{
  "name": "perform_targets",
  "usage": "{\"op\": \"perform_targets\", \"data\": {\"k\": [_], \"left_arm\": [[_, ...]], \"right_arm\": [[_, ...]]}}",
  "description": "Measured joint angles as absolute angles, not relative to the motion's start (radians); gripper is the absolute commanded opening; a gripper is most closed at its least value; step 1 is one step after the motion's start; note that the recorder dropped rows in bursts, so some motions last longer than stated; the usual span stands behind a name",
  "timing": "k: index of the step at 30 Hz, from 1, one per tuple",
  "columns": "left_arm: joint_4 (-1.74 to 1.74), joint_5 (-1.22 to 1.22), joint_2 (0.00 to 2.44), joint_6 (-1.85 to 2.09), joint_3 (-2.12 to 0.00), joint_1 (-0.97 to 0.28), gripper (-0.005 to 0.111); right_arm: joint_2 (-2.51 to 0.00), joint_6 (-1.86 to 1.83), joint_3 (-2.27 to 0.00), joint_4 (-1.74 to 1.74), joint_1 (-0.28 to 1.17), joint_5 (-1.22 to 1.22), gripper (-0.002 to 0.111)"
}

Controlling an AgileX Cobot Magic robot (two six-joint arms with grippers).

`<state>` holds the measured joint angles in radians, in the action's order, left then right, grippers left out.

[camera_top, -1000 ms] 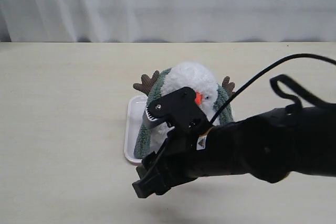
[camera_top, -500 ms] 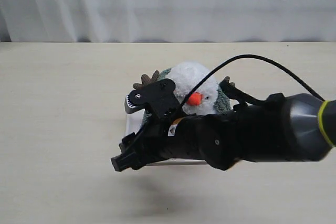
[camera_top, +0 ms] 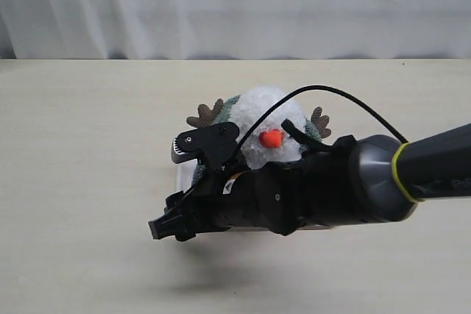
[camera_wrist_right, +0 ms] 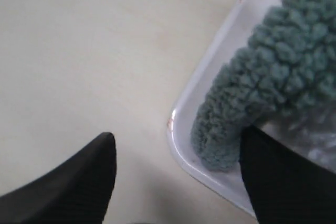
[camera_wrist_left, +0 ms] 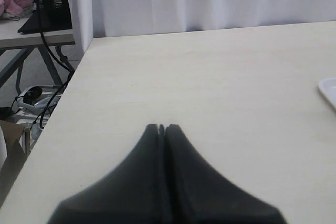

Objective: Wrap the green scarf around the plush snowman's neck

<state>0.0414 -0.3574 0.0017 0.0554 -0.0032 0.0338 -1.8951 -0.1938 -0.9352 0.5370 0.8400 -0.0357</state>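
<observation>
The plush snowman [camera_top: 266,115] stands mid-table with its orange nose facing the camera. The green scarf [camera_top: 227,112] is draped behind its head and hangs down both sides. My right arm crosses in front of its body and hides the neck. My right gripper [camera_top: 163,226] hovers open at the tray's front left corner. In the right wrist view the rounded scarf end [camera_wrist_right: 231,129] lies inside the tray, close to one finger [camera_wrist_right: 283,182] of the right gripper [camera_wrist_right: 178,136]. My left gripper [camera_wrist_left: 161,127] is shut and empty over bare table.
A white tray [camera_wrist_right: 207,72] lies under the snowman, and its rim also shows in the left wrist view as the tray [camera_wrist_left: 328,90]. A pale curtain [camera_top: 235,5] hangs behind the table. The table's side edge [camera_wrist_left: 68,98] drops off near my left gripper.
My right arm has swung left across the front of the snowman. Its open gripper has shifted left and a little down, past the tray's front left corner. The snowman stays put.
</observation>
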Motion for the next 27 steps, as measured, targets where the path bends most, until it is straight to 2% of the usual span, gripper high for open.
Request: {"op": "perform_targets", "data": {"k": [5, 6, 8, 13, 14, 21, 27], "left_arm": [[0.041, -0.357, 0.002, 0.055, -0.003, 0.034, 0.0], [0.041, -0.357, 0.002, 0.055, -0.003, 0.034, 0.0], [0.041, -0.357, 0.002, 0.055, -0.003, 0.034, 0.0], [0.041, -0.357, 0.002, 0.055, -0.003, 0.034, 0.0], [0.041, -0.357, 0.002, 0.055, -0.003, 0.034, 0.0], [0.041, -0.357, 0.002, 0.055, -0.003, 0.034, 0.0], [0.041, -0.357, 0.002, 0.055, -0.003, 0.034, 0.0]], "right_arm": [[-1.944, -0.194, -0.939, 0.566, 0.82, -0.086, 0.063], [-1.948, -0.194, -0.939, 0.566, 0.82, -0.089, 0.059], [-1.948, -0.194, -0.939, 0.566, 0.82, -0.106, 0.047], [-1.948, -0.203, -0.939, 0.568, 0.82, -0.142, 0.008], [-1.948, -0.217, -0.939, 0.568, 0.82, -0.142, 0.004], [-1.927, -0.263, -0.939, 0.568, 0.82, -0.128, 0.004], [-1.837, -0.329, -0.939, 0.571, 0.816, -0.014, 0.004]]}}
